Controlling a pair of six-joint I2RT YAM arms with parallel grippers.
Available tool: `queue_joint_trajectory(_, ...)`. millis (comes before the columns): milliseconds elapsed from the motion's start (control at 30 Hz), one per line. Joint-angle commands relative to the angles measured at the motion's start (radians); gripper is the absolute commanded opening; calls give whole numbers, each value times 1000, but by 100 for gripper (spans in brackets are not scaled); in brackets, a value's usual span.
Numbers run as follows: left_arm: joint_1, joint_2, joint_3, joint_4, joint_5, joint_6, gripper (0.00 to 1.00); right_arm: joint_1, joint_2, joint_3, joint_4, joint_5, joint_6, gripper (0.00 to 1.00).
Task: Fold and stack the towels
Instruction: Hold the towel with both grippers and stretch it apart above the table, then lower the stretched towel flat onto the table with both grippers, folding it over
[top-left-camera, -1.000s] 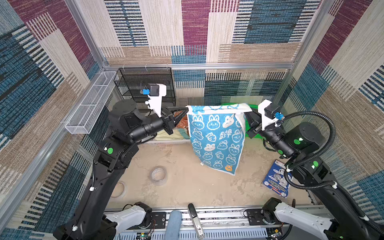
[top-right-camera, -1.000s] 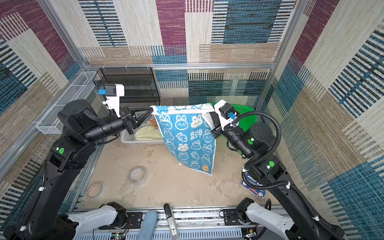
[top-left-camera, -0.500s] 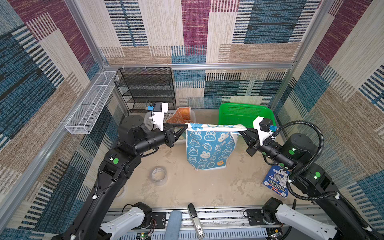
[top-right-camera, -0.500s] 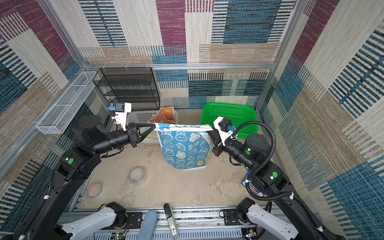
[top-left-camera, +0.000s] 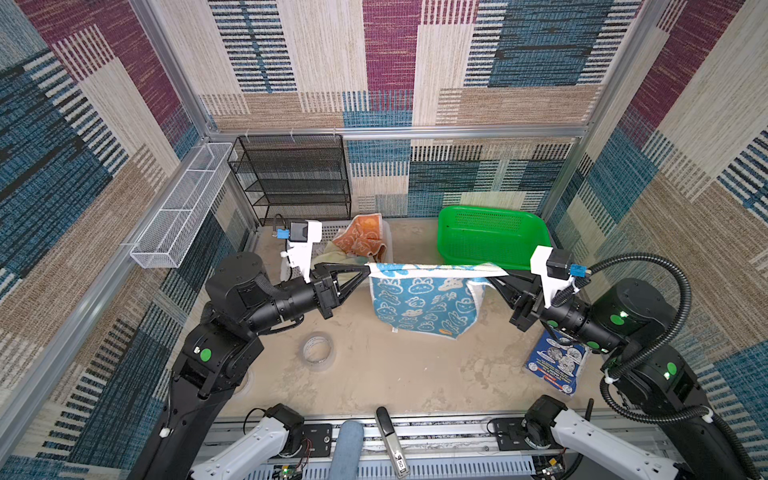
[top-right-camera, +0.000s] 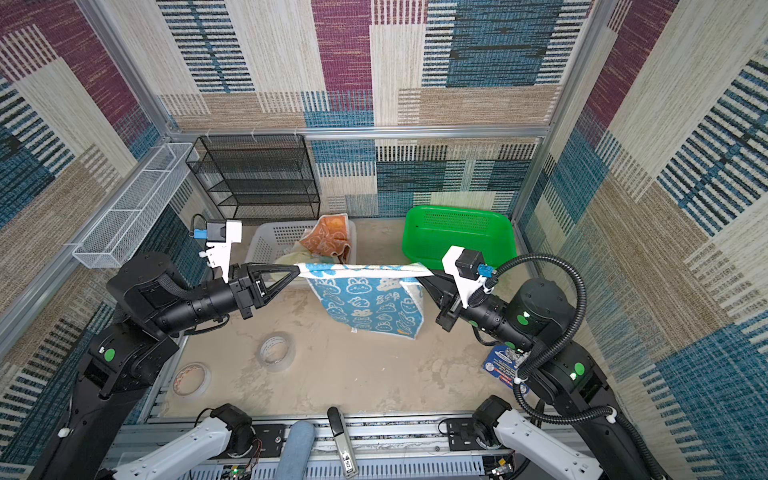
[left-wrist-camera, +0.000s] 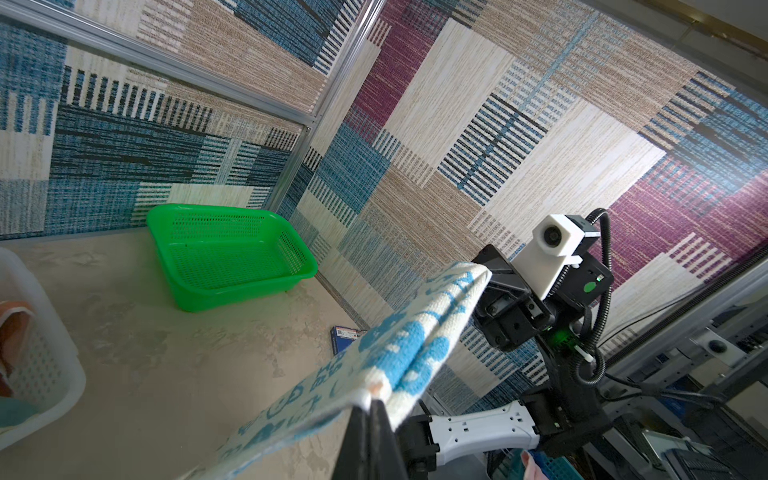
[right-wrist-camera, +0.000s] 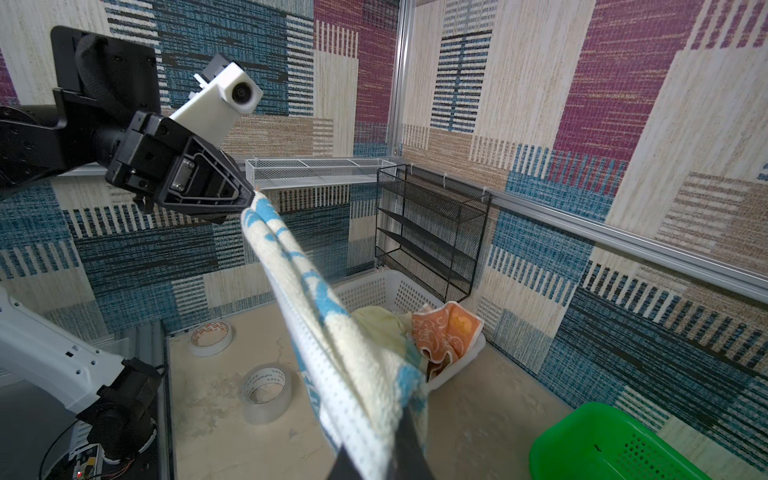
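Towel: bunny towel (top-left-camera: 424, 303) is off the desk (top-left-camera: 415, 382), top edge stretched taut between the two arms, the rest hanging above mid-desk. Two layers show at the held edge in both wrist views. Cannot tell whether the lower hem touches the desk.
Left jaws: pressed together, pinching the bunny towel's left corner.
Right jaws: pressed together, pinching its right corner.
Behind, left: white basket (top-right-camera: 270, 239) against the back wall. Orange towel (top-right-camera: 328, 237) is draped over its rim, yellow towel (right-wrist-camera: 378, 320) inside beside it.
Behind, right: green basket (top-right-camera: 457, 232), just past the taut edge near the right jaws.
In the way: tape roll (right-wrist-camera: 266, 411) on the desk, front-left of the hanging hem and apart from it.
Desk edges: second tape roll (right-wrist-camera: 210, 350) at the left edge by the left arm's base. Blue packet (top-left-camera: 557, 365) lies flat under the right arm, near the right wall.
Walls: black rack (top-left-camera: 291, 178) at the back wall behind the white basket, wire tray (top-left-camera: 178, 208) fixed to the left wall.
Counts: towels seen 3, baskets 2, tape rolls 2, packet 1, rack 1, wire tray 1, arms 2.
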Motion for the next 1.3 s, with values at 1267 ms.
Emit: queue_joint_trajectory(1267,23,651,-114,251,-405,174,0,-146,508,-406,377,410,138,0)
